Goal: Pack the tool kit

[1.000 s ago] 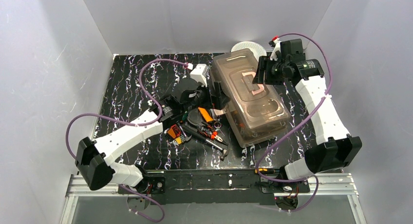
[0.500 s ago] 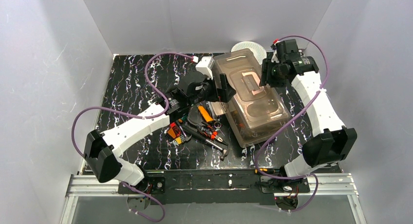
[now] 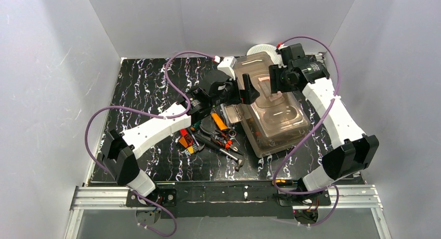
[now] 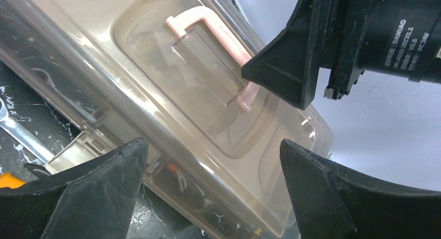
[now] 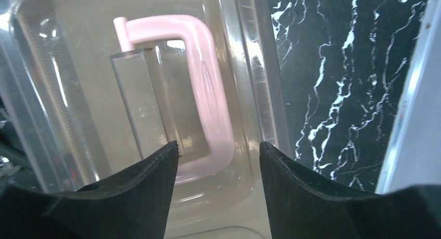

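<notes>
I am hovering my right end effector [image 5: 218,145], spread open, directly above the pale pink U-shaped handle [image 5: 210,83] lying flat in the lid of the smoky translucent plastic toolbox [image 3: 275,119] on the black marbled desk [image 3: 145,88], the handle's bar running lengthwise through the gap, my wide-spread left end effector [image 3: 248,91] flanking farther off.

Between the right jaws the gap is free down to the pink handle [image 5: 210,78], which lies in the toolbox lid [image 5: 67,93] recess. Ahead of the wide-spread left jaws, the right arm's finger [image 4: 283,67] blocks the way to that handle; the lid below them is bare.
</notes>
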### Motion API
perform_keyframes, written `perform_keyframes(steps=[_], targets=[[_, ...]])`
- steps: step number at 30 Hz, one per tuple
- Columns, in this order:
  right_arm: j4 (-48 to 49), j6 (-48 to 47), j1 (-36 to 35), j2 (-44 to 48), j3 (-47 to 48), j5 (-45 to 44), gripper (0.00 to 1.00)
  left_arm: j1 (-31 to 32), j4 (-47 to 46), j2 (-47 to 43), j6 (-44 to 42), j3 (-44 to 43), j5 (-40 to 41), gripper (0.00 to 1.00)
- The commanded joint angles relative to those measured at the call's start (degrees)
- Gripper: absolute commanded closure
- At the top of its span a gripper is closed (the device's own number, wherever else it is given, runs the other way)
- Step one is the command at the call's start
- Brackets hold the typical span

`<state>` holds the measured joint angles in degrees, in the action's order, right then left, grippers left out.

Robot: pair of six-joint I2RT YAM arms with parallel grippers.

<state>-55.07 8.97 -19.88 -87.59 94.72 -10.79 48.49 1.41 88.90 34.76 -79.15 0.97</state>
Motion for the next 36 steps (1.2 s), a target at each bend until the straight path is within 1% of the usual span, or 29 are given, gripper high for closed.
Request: perform_keyframes(steps=[1, 4, 8, 13, 17, 19, 21, 23, 25, 26, 29, 31, 34, 36], targets=[[-0.69, -3.31, -2.65, -2.57, 1.81, -9.11, 0.34, -0.32, -0.06, 0.59, 0.96, -2.34, -0.97, 0.02], [-3.41, -2.98, -3.57, -5.75, 3.31, -18.31, 0.35, -0.32, -0.18, 0.59, 1.03, -2.18, -0.97, 0.02], [-5.24, -1.97, -4.88, -7.68, 3.98, -32.47, 0.37, -0.31, -0.18, 0.52, 0.64, -1.92, -0.27, 0.02], [-3.09, -4.05, -6.75, -7.78, 3.39, -46.69, 0.38, -0.54, 0.16, 1.2, 0.09, -2.35, 0.55, 0.02], [3.18, -8.68, -7.31, -6.05, 1.92, -52.12, 0.4, -0.77, 0.37, 1.83, 0.33, -2.53, 1.13, 0.02], [9.12, -13.54, -7.73, -4.03, -0.13, -54.52, 0.4, -0.99, 0.43, 1.92, 0.7, -2.44, 1.23, 0.02], [17.39, -19.22, -8.03, -1.34, -3.04, -56.52, 0.4, -1.18, 0.4, 1.79, 0.8, -2.2, 1.34, 0.02], [25.78, -27.13, -8.15, 1.67, -6.7, -56.0, 0.4, -1.31, 0.38, 1.63, 0.79, -2.03, 1.48, 0.02], [33.17, -31.99, -8.09, 4.57, -10.37, -54.0, 0.39, -1.58, 0.49, 1.3, 0.76, -1.66, 1.58, 0.02], [32.15, -30.84, -8.15, 5.24, -10.54, -51.3, 0.37, -1.75, 0.45, 1.16, 0.75, -1.51, 1.59, 0.02], [17.58, -19.89, -7.79, 6.01, -5.56, -39.12, 0.36, -2.12, -0.21, 1.11, 0.85, -1.44, 0.51, 0.02], [14.01, -15.88, -6.53, 7.12, -4.35, -31.43, 0.32, -2.08, 0.69, 2.04, 1.17, -3.02, -0.53, 0.02], [10.97, -9.98, -1.22, 8.03, -2.94, -19.38, 0.24, -2.14, 1.64, 3.83, 2.51, -5.55, -3.41, 0.02], [8.07, -5.69, 4.27, 7.34, -0.84, -10.56, 0.24, -2.15, 1.23, 4.23, 3.43, -5.88, -4.24, 0.02]])
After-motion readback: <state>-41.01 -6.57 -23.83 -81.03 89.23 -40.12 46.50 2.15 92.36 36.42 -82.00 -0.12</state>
